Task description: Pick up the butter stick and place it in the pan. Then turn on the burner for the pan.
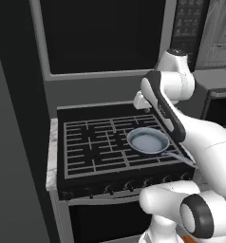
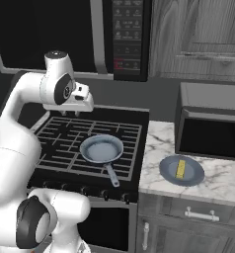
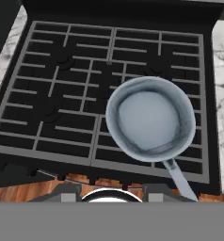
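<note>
Nearest the hand camera, the fingers (image 2: 76, 113) hang high above the stove (image 1: 86, 142), and their tips are spread wide apart; they seem to hold nothing. Below them the pan (image 3: 150, 118) sits on the front right grate, its bowl bare and its handle pointing toward the knobs. Well apart to the right, on the marble table (image 2: 223, 180), the butter stick (image 2: 180, 169) lies on a round grey-blue plate (image 2: 166, 170), near a microwave (image 2: 211, 123).
</note>
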